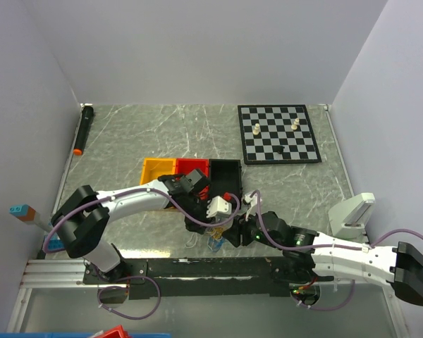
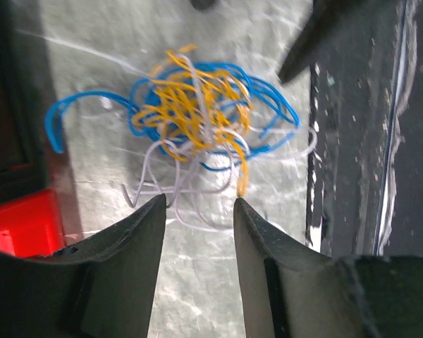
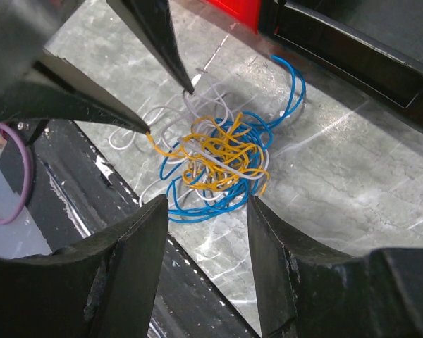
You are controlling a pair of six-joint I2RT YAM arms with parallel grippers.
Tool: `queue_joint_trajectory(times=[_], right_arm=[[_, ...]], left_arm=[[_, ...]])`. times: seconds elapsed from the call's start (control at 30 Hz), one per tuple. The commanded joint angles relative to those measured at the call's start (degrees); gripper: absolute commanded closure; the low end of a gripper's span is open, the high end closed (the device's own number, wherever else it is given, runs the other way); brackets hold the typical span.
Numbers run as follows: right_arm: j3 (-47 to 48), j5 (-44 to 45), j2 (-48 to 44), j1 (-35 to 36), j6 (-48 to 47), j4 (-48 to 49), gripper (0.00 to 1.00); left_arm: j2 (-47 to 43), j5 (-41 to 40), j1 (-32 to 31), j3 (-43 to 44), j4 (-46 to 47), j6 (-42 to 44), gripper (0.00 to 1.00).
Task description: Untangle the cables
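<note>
Your left gripper (image 2: 197, 203) and right gripper (image 3: 206, 205) both lean in over the cables (image 3: 215, 158) from opposite sides, jaws parted and clamping nothing (a yellow end just touches one left fingertip (image 2: 248, 227)). The clump sits on the table (image 1: 162, 134) just in front of the yellow bin (image 1: 157, 170), red bin (image 1: 192, 166) and black bin (image 1: 225, 173). I can't tell what's in any of them.

Glossy plastic-coated cables (image 2: 197, 113) on polished marble-look table (image 2: 197, 282)
</note>
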Motion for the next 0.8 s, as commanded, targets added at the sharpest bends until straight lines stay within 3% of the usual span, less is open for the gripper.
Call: queue_joint_trajectory(times=[0.0, 0.5, 0.67, 0.77], right_arm=[[-0.5, 1.2, -1.4, -0.3, 0.4, 1.3, 0.44], [-0.2, 0.5, 2.1, -0.4, 0.2, 4.2, 0.44], [0.1, 0.5, 2.1, -0.7, 0.1, 3.6, 0.44], [-0.2, 0.5, 1.4, -0.9, 0.1, 3.6, 0.44]], left_arm=[[-1.9, 2.6, -0.1, -0.2, -3.5, 5.9, 0.51], [-4.1, 4.6, -0.1, 3.5, -2.4, -2.7, 0.47], [-4.0, 6.3, -0.5, 2.7, -3.2, -0.4, 0.56], [-3.6, 7.2, -1.4, 2.5, -3.9, 0.5, 0.56]])
